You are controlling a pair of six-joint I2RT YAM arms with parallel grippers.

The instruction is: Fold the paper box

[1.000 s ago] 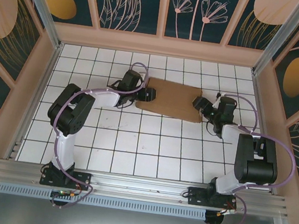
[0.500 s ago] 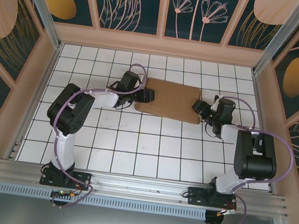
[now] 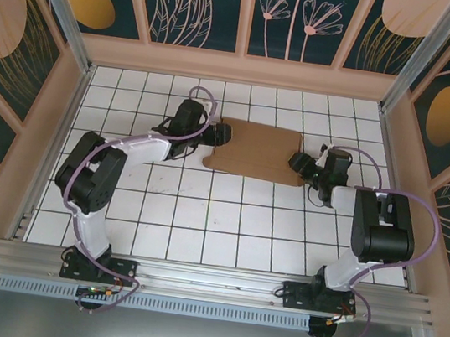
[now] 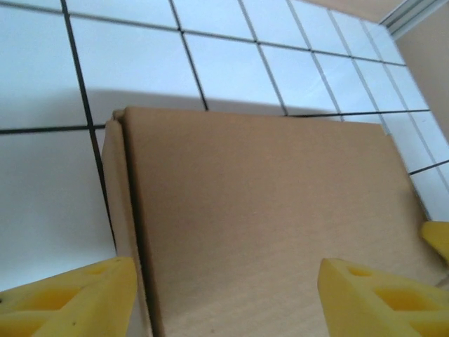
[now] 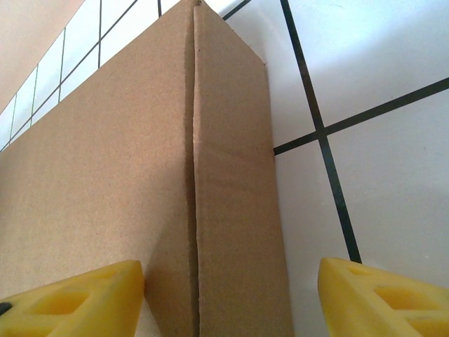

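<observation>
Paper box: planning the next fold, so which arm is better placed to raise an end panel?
Right, probably. The right tool is open astride the creased end panel of the paper box, ready to pinch. The left tool is open over the broad face, with the side strip beside one finger.

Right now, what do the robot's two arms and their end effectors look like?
The left arm and right arm have slim white links joined by bulky black joint housings. A lavender cable loops along each arm. The end effector fingers are bright yellow and blocky, with moulded recesses in them.
</observation>
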